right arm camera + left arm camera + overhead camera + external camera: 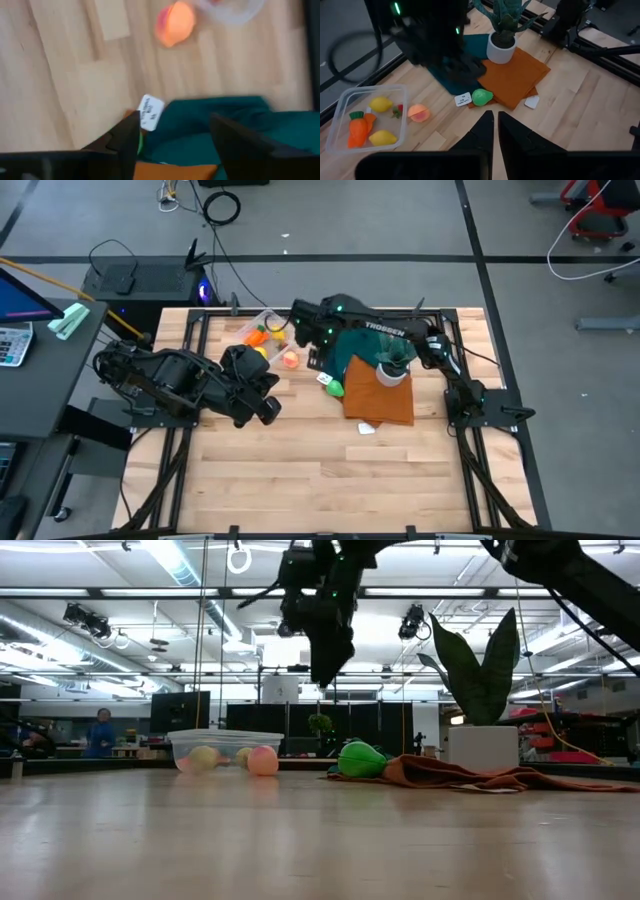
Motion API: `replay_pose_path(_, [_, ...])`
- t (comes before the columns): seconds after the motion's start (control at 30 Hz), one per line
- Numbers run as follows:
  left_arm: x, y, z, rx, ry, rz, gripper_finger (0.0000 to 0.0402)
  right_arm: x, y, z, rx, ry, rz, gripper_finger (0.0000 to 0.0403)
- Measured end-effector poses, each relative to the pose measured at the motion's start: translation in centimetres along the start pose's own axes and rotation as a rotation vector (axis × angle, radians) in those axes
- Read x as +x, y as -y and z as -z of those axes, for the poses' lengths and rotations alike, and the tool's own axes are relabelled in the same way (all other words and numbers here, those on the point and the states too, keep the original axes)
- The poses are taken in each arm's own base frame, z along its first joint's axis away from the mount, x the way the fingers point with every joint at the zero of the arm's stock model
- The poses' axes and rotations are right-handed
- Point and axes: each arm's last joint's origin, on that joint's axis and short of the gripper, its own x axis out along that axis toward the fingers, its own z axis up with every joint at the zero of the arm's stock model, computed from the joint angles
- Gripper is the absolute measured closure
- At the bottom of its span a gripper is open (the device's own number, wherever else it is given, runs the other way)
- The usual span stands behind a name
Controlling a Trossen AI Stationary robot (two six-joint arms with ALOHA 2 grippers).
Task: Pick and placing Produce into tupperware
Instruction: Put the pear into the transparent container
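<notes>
The clear tupperware (262,328) (350,100) holds the orange carrot (358,129), two yellow pieces (380,104) and the tiny red berry (397,111). The pink-orange peach (290,360) (419,112) (175,22) lies on the table just outside the tupperware. The green piece (335,388) (481,97) lies at the edge of the orange cloth, next to a white tag (463,99). My right gripper (175,135) (322,665) hangs open and empty, high above the spot between the peach and the green piece. My left gripper (495,125) (265,405) is shut and empty, on the near-left side of the produce.
A spiky plant in a white pot (392,370) (485,745) stands on an orange cloth (385,400) and a teal cloth (225,120), right of the green piece. Another white tag (367,428) lies near the cloth. The near half of the wooden table (320,480) is bare.
</notes>
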Motion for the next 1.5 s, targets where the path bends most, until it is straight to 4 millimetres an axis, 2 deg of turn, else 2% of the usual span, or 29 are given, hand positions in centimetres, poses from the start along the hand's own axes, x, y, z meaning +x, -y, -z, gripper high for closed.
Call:
replay_pose_path(0.27, [0.0,0.0,0.0,-0.005,0.001,0.001,0.0362,4.9,-1.5,1.6,0.131,-0.183,0.002,0.0107])
replay_pose_path(0.57, [0.0,0.0,0.0,-0.007,-0.002,0.003,0.0366,8.5,-2.2,4.1,0.147,-0.348,0.008,0.006])
replay_pose_path(0.77, [0.0,0.0,0.0,-0.006,-0.003,0.003,0.0357,8.8,-3.1,4.0,0.122,-0.337,-0.001,0.0035])
replay_pose_path(0.87, [0.0,0.0,0.0,-0.006,-0.003,0.003,0.0356,8.3,-3.3,3.6,0.112,-0.312,-0.003,0.0028])
replay_pose_path(1.07, [0.0,0.0,0.0,-0.01,-0.003,0.002,0.0361,7.7,-3.5,3.5,0.139,-0.312,-0.075,0.0032])
replay_pose_path(1.27, [0.0,0.0,0.0,-0.012,-0.003,0.003,0.0359,7.8,-4.9,3.2,0.123,-0.286,-0.114,0.0035])
replay_pose_path(1.5, [0.0,0.0,0.0,-0.012,-0.003,0.003,0.0359,8.6,-4.6,3.6,0.138,-0.3,-0.118,0.0035])
